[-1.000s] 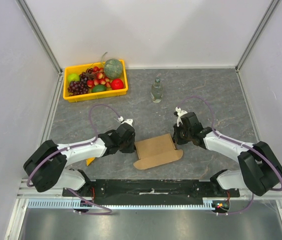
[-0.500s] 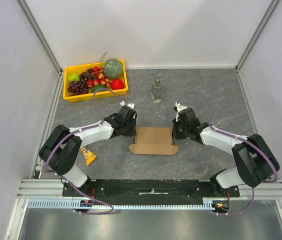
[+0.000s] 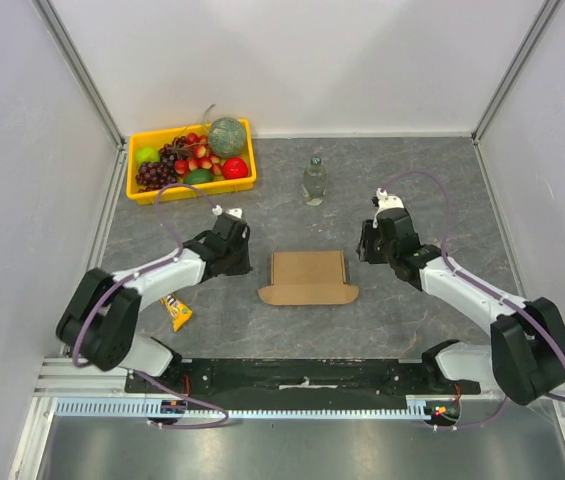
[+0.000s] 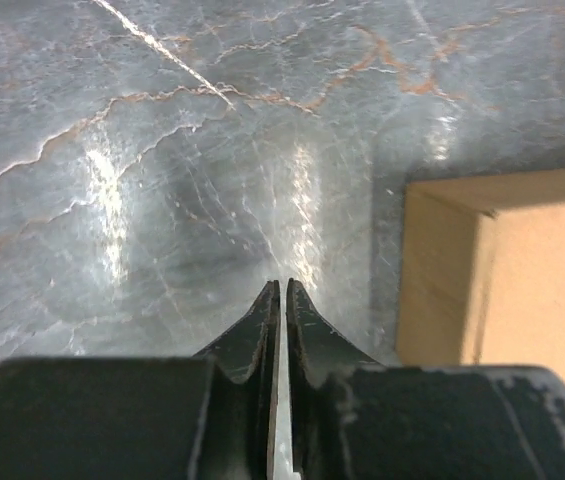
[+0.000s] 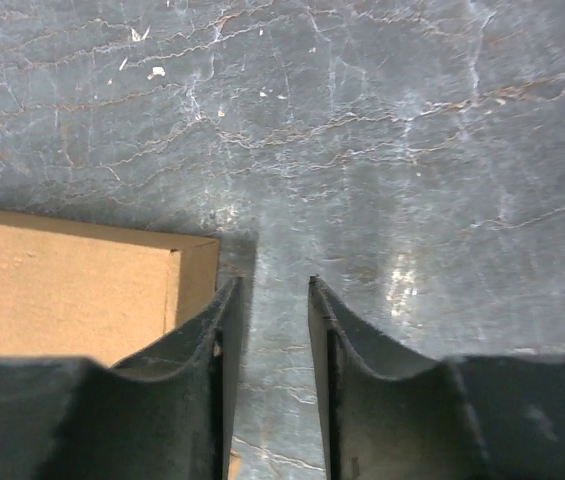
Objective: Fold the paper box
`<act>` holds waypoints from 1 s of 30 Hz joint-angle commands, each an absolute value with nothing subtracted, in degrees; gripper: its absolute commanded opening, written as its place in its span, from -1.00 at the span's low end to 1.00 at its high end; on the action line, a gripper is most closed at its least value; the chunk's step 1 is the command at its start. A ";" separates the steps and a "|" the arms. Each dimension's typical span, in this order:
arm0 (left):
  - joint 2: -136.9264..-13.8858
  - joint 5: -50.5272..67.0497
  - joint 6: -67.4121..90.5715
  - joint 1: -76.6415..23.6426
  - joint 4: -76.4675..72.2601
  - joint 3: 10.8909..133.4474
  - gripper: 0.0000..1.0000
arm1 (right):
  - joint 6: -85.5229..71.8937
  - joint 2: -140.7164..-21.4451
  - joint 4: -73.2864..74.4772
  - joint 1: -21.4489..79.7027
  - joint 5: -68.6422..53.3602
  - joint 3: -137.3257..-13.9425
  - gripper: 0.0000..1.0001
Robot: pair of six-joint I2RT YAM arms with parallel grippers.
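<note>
**Two ends of the paper box [image 3: 308,279] flanked, right side closer**

The paper box is laid flat on the table [image 3: 442,190] between the arms. Its long axis runs left to right, and its rounded flap [image 3: 308,296] is pointed toward the near edge. The right gripper [image 5: 274,285], parted and empty, is set just beside the right end and is judged nearer. The left gripper [image 4: 282,290], pinched almost closed on nothing, is held off the left end.

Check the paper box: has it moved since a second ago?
Yes. The paper box has swung from tilted to square with the black base rail, and it now sits a little nearer the bottle.
</note>
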State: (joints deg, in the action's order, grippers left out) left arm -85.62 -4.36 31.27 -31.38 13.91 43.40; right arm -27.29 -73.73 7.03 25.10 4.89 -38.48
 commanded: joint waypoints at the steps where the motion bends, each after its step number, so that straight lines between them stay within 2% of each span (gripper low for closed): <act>1: -75.17 -3.79 30.59 -31.29 12.75 41.14 -0.78 | -27.15 -70.14 8.96 24.52 6.25 -36.83 -0.04; 4: -68.31 -0.98 30.23 -31.38 10.73 38.24 -0.66 | -27.86 -68.12 8.53 24.26 3.96 -34.90 0.27; 6: -64.53 1.04 30.23 -31.38 8.80 36.13 -0.56 | -26.29 -66.54 8.26 24.35 3.86 -34.02 0.39; 11: -59.16 3.34 31.11 -31.29 7.12 33.58 -0.43 | -24.52 -59.52 8.44 24.35 11.50 -32.00 0.47; 15: -57.92 6.58 31.90 -31.38 4.76 32.43 -0.39 | -27.51 -56.78 8.88 24.17 13.11 -31.29 0.15; 17: -58.18 9.65 32.52 -31.29 2.91 32.26 -0.40 | -28.30 -57.30 9.57 24.17 10.74 -32.16 -0.31; 20: -60.02 12.74 32.70 -31.73 1.23 33.66 -0.57 | -27.87 -58.79 10.28 24.17 4.51 -33.92 -0.95; 23: -60.47 11.52 32.70 -32.34 2.28 34.89 -0.67 | -27.33 -57.23 5.82 24.35 -2.96 -34.11 -1.00; 25: -60.03 10.20 32.70 -32.34 3.42 34.89 -0.70 | -27.86 -56.25 1.78 24.61 -7.01 -33.84 -0.84; 27: -60.12 9.58 32.78 -32.34 4.30 34.37 -0.77 | -27.77 -57.65 0.44 25.40 -9.74 -35.24 -0.78; 29: -60.12 9.67 33.48 -32.34 4.31 33.23 -0.87 | -27.16 -60.80 0.44 27.50 -11.86 -37.08 -0.81; 30: -60.03 9.67 33.92 -32.26 4.31 32.61 -0.89 | -26.90 -62.30 -1.13 28.99 -12.04 -37.96 -0.73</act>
State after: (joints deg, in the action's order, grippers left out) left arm -60.27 9.39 31.94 -32.12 4.80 32.77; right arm -27.64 -58.63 5.43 25.56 -4.91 -33.01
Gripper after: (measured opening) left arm 0.078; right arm 0.096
